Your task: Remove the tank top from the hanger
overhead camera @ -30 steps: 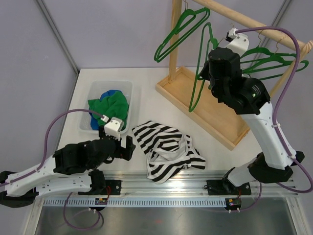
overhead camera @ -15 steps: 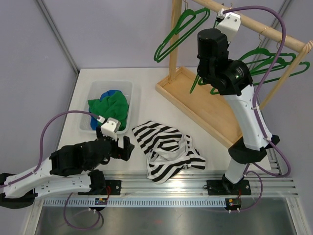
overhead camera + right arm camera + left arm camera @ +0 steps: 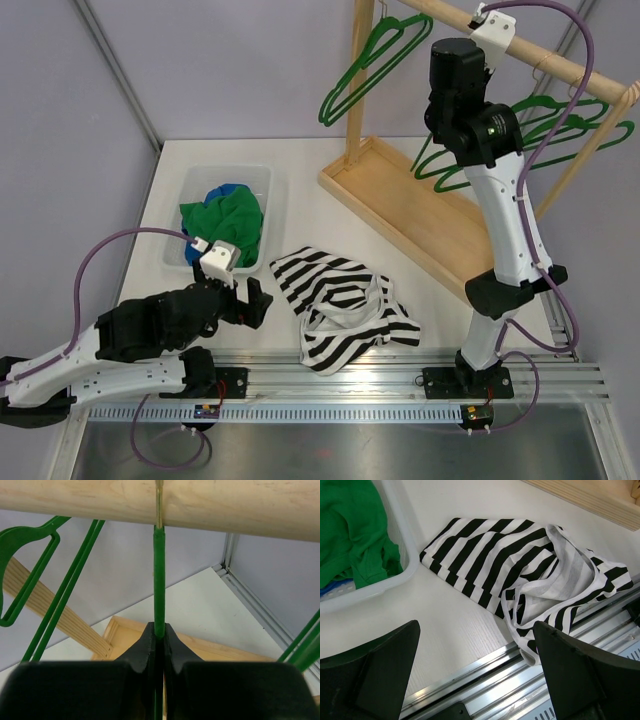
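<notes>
- Top external: the left gripper [image 3: 252, 302] sits well above the table [image 3: 300, 180], its fingers spread with nothing between them. The striped tank top [image 3: 345, 305] lies crumpled on the table just to that gripper's right, off any hanger and not touching the fingers. A clear bin [image 3: 190, 190] holding green cloth [image 3: 225, 215] lies just ahead of the gripper. The right arm [image 3: 510, 220] reaches high, its wrist up at the wooden rail [image 3: 560, 70]. More green hangers [image 3: 365, 65] dangle from the rail on either side of the wrist. The rack's wooden base tray [image 3: 420, 215] lies below the wrist.
- Left wrist: both dark fingers [image 3: 375, 670] stand wide apart with bare table between them. The tank top is ahead of the gripper and toward its right finger. One end lies flat and the other is bunched, with an edge hanging over the aluminium track [image 3: 510, 680]. The corner of the bin is ahead on the left.
- Right wrist: the right gripper [image 3: 159, 632] is clamped on the thin green neck of a hanger [image 3: 159, 580]. The neck runs straight up from the fingertips. Its metal hook meets the rail directly above the gripper. No garment hangs on the part in view.
</notes>
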Controlling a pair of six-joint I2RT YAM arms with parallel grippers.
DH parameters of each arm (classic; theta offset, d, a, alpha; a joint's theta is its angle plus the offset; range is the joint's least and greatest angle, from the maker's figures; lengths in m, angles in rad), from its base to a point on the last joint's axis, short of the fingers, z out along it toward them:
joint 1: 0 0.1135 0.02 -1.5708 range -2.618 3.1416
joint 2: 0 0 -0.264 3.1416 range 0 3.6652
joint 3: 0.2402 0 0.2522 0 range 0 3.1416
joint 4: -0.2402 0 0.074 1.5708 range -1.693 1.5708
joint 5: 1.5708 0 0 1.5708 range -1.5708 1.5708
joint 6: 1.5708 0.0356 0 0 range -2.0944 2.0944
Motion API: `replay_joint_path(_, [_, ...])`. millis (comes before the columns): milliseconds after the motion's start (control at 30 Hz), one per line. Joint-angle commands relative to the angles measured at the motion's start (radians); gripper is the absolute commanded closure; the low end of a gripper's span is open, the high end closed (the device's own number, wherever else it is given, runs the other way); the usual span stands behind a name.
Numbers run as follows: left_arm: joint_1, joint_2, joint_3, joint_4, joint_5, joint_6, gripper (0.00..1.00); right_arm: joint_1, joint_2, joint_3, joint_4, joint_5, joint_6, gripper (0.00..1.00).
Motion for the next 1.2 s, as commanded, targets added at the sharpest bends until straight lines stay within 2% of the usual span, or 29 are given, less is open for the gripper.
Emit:
replay_joint_path(0, [-0.004,-0.008,-0.006,0.05,0.0,0.005,0.01,-0.032,0.009,0.029,0.085,-0.027,0.005,1.0])
replay_joint_path(267, [-0.004,0.001,-0.004,0.05,0.005,0.005,0.01,-0.038,0.021,-0.03,0.088,-0.007,0.04,1.0])
replay_joint_path(600, [-0.004,-0.01,-0.006,0.05,0.003,0.003,0.01,-0.036,-0.056,-0.266,0.128,-0.046,0.129,1.0])
replay_joint_path(833, [-0.004,-0.013,-0.006,0.055,0.005,0.003,0.01,-0.038,-0.066,-0.284,0.137,-0.12,0.141,1.0])
replay_joint_path(867, [-0.004,-0.01,-0.007,0.055,0.006,0.005,0.01,-0.036,-0.068,-0.278,0.136,-0.138,0.14,0.84])
replay_joint_path(933, [-0.004,-0.004,-0.004,0.056,0.008,0.006,0.01,-0.036,-0.069,-0.254,0.127,-0.186,0.144,0.64])
replay_joint_path(967, [-0.004,-0.002,-0.004,0.058,0.011,0.006,0.01,-0.033,-0.077,-0.234,0.119,-0.2,0.149,0.48])
replay_joint_path(1000, [-0.004,0.008,-0.003,0.058,0.011,0.006,0.01,-0.035,-0.083,-0.231,0.108,-0.22,0.149,0.39])
replay_joint_path(1033, [-0.004,0.018,0.0,0.058,0.009,0.005,0.01,-0.033,-0.094,-0.228,0.104,-0.25,0.15,0.34])
replay_joint_path(1067, [-0.004,0.028,0.009,0.053,0.0,0.0,0.01,-0.03,-0.124,-0.229,0.102,-0.266,0.152,0.23])
replay_joint_path(1167, [-0.004,0.09,0.017,0.05,-0.009,-0.036,0.01,-0.03,-0.23,-0.298,0.146,-0.355,0.144,0.08])
